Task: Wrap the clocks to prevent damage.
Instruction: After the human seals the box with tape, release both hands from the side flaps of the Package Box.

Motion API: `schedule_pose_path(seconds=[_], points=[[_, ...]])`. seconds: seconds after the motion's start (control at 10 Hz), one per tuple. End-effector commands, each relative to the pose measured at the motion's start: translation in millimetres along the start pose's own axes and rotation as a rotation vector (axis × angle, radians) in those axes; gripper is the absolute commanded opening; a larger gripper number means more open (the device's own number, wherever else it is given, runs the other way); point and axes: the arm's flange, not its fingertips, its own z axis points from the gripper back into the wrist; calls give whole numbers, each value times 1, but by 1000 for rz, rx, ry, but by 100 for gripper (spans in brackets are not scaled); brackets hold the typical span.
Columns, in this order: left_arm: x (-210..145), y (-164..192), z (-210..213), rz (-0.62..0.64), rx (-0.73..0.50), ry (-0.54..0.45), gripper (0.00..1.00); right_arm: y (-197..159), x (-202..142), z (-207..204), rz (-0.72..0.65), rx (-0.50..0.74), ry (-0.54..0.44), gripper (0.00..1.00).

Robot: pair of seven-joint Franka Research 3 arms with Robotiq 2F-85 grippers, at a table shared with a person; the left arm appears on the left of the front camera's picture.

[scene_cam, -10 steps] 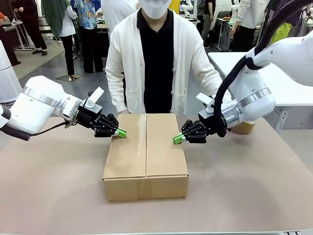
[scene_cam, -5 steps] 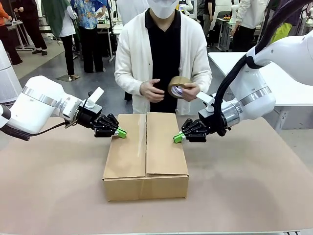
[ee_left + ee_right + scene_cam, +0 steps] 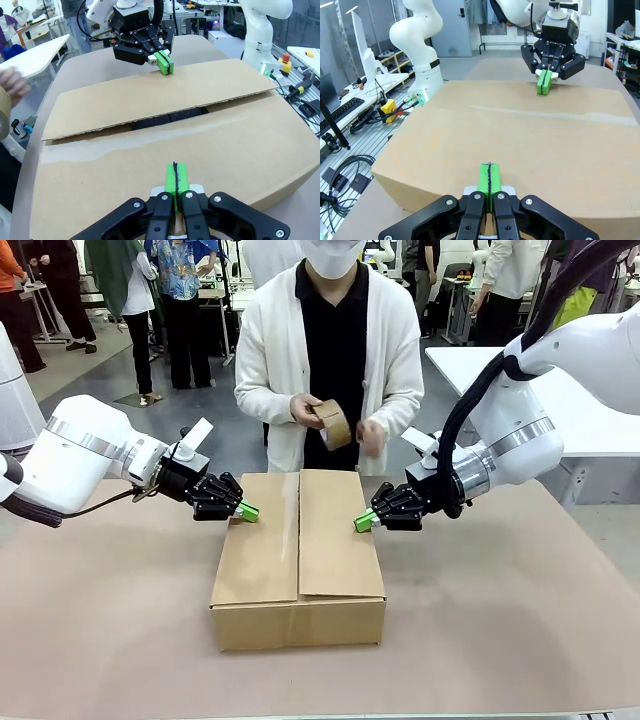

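Front view: I see left jaws and right jaws clenched, empty, tips at opposite side edges of the cardboard box [image 3: 298, 560]; bare surface [image 3: 100, 620] around; the person [image 3: 335, 350] beyond holds a tape roll [image 3: 333, 423].

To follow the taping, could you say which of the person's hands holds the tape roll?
The hand at picture left; the other hand is off it.

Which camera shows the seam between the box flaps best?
Left wrist view: the seam runs across it, gaping darkly midway. Front view gives a thin line; right wrist view shows the box top, seam unclear.
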Motion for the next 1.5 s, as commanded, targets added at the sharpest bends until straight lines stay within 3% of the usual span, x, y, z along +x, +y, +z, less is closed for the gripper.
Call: schedule_pose_path(seconds=[0.0,1.4], points=[[-4,1,-1,7,7,7,0,0,-4,-1,-10,-8,1,1],[-4,1,-1,7,7,7,0,0,-4,-1,-10,-8,1,1]])
